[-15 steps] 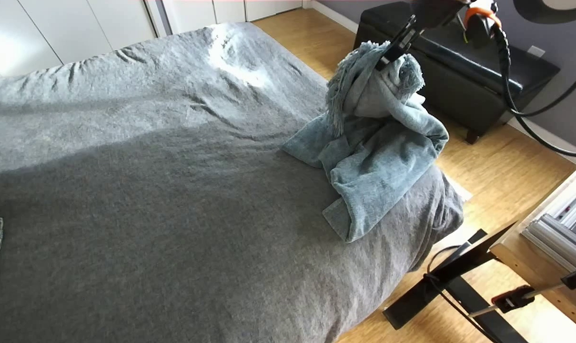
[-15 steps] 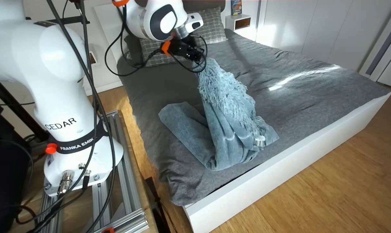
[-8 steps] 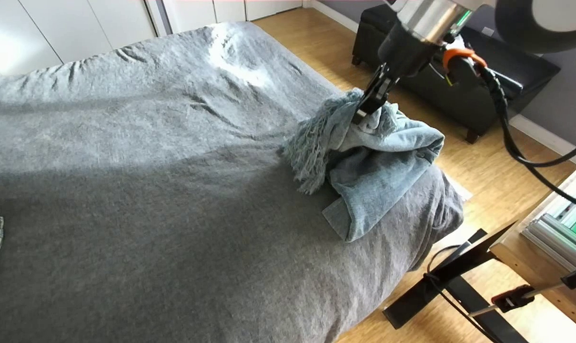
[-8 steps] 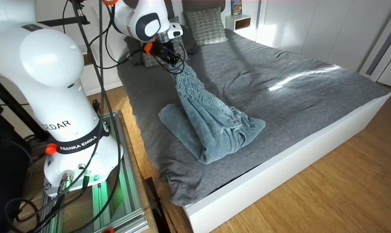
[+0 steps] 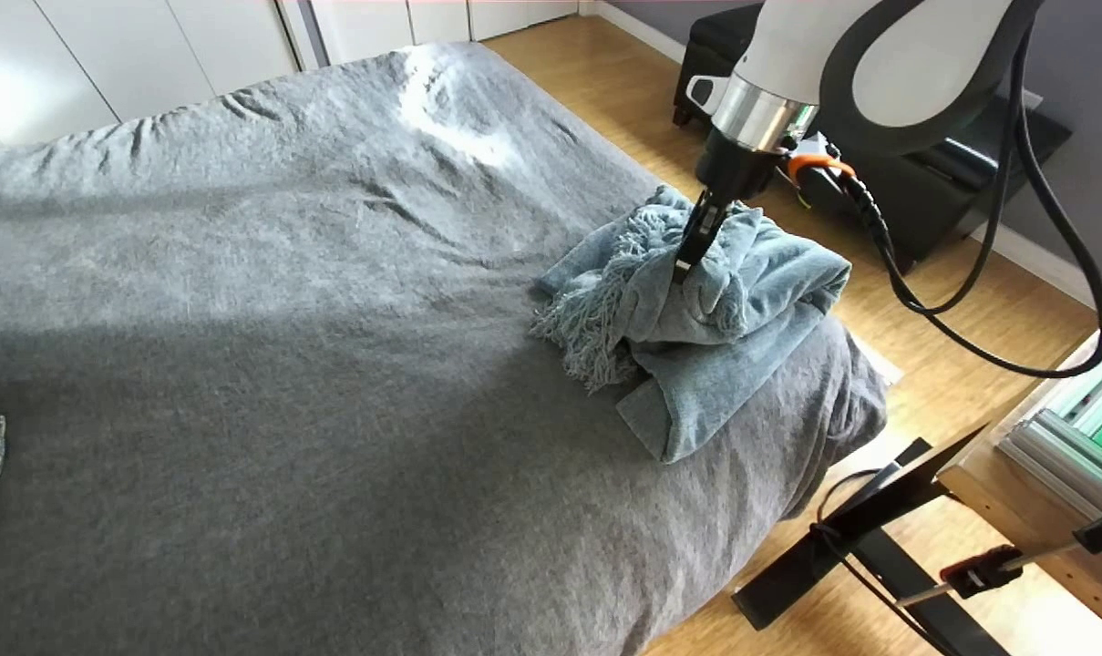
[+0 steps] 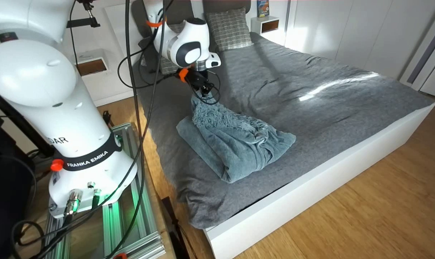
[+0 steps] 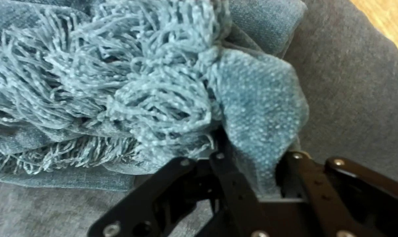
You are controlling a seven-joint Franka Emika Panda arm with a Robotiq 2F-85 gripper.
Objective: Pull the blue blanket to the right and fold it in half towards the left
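Note:
The blue blanket (image 5: 710,392) lies rumpled in a folded pile near the robot-side corner of the bed. It also shows in an exterior view (image 6: 239,154), with its shaggy fringe on top. My gripper (image 5: 684,268) points down into the pile in both exterior views (image 6: 204,92). In the wrist view my gripper (image 7: 256,154) has a bunch of the blanket (image 7: 259,95) between its fingers, and fringe lies beside the left finger. The fingertips are hidden in the cloth. The held part is only a little above the layers below. The white tag cannot be made out.
The grey bed cover (image 5: 332,410) spreads around the blanket. A white bed frame (image 6: 321,189) edges the foot. A pillow (image 6: 228,30) lies at the head. A black bench (image 5: 933,182) stands beyond the bed. Loose cables (image 6: 141,144) hang along the arm.
My gripper has come down with the held blanket end. The hanging, fringed part has sunk and now rests bunched on the lower layers. The blanket's far corner has drawn in slightly.

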